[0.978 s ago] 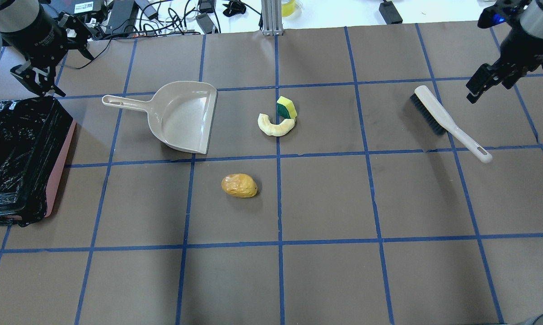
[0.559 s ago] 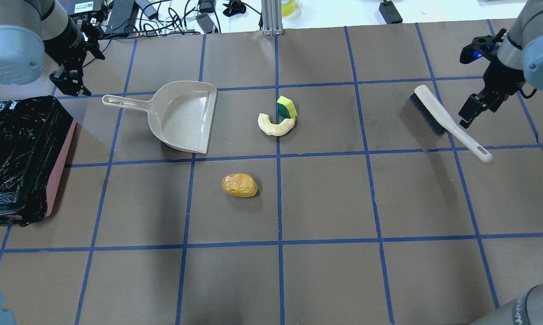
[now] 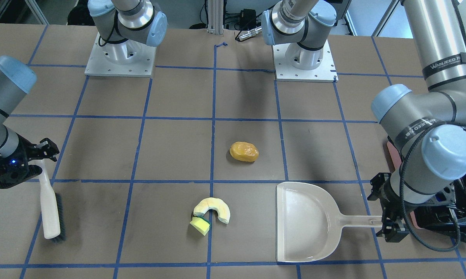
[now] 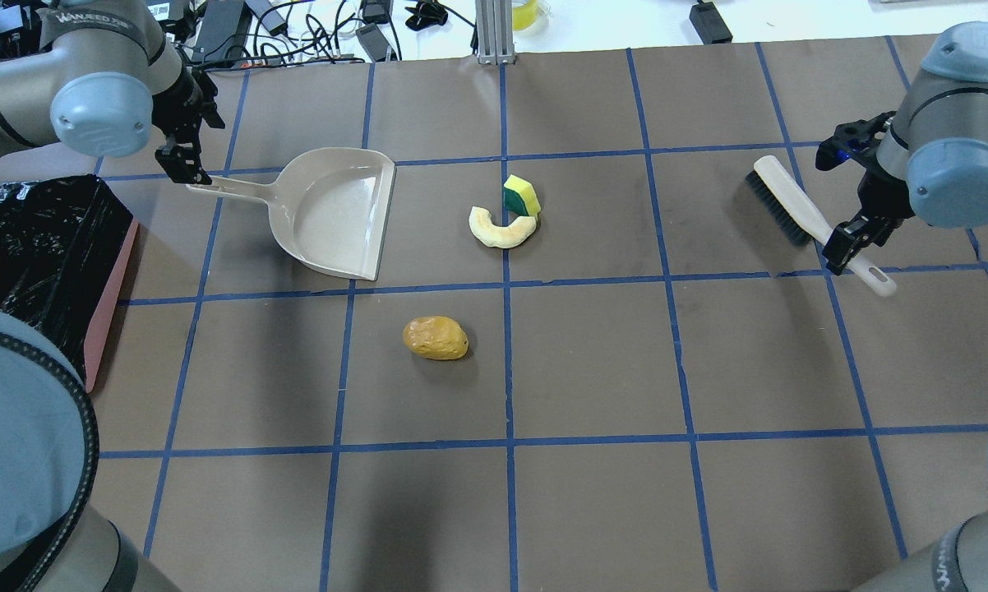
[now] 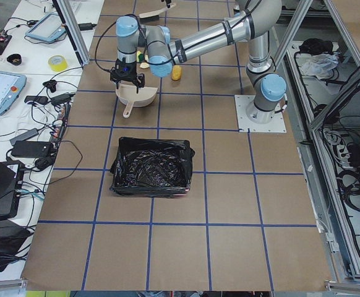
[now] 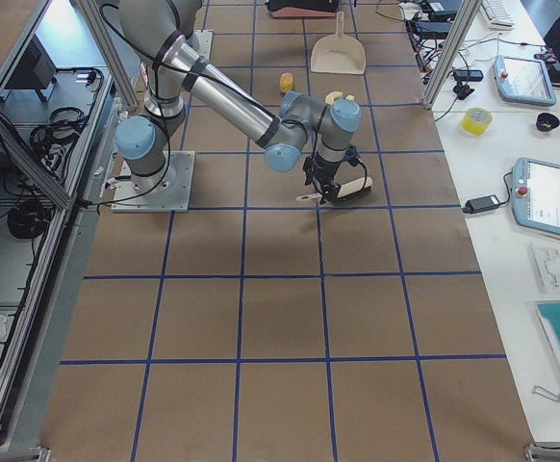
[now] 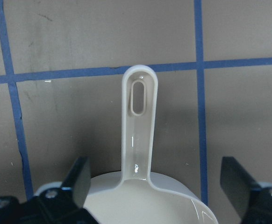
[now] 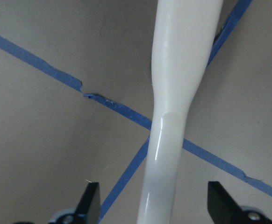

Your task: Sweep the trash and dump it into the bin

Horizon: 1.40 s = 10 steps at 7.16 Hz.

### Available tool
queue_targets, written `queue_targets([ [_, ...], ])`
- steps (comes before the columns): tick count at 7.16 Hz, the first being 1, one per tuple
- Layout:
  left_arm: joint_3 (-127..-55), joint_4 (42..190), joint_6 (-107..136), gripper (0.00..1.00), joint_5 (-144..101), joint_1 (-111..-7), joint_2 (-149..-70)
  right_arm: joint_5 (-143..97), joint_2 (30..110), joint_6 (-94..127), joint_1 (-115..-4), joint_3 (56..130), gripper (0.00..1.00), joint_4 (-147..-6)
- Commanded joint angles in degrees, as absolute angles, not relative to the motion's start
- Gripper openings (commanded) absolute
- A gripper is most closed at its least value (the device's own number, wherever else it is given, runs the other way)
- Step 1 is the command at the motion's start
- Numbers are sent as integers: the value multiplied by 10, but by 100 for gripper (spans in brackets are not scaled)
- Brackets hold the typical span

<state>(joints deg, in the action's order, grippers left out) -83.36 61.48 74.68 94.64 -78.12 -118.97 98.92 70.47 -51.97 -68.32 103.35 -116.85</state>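
Brown tabletop (image 4: 593, 362), blue tape grid (image 4: 508, 370) across it. Beige dustpan (image 4: 330, 214), beige brush (image 4: 792, 200) with dark bristles (image 4: 773, 212). Golden-yellow lump (image 4: 436, 338), pale cream crescent (image 4: 500, 231), yellow block (image 4: 522, 196) with a green side. Pink bin (image 4: 106, 308), glossy black bag (image 4: 25, 247) lining it.

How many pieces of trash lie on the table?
3. A golden-yellow oval lump lies alone near the middle. A pale cream crescent-shaped piece lies before the beige dustpan, off its open mouth, a small yellow block with green side touching the crescent.

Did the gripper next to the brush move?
Yes. In the overhead view the right gripper moved nearer the robot, from beside the brush head to over its handle.
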Motion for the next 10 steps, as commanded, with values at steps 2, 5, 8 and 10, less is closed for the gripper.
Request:
queue_targets([
  [2,-831,614,750,100,948,-781,-1232,1010,703,-519,-683,1036,60,-1172],
  [5,-832,608,751,100,949,-781,-1242,1010,703,-517,-683,1041,60,-1171],
  [8,-836,608,735,64,952,-781,-1242,1011,701,-516,-683,1041,57,-1171],
  [10,-836,608,737,0,946,-781,-1241,1018,700,-514,-683,1042,53,-1171],
])
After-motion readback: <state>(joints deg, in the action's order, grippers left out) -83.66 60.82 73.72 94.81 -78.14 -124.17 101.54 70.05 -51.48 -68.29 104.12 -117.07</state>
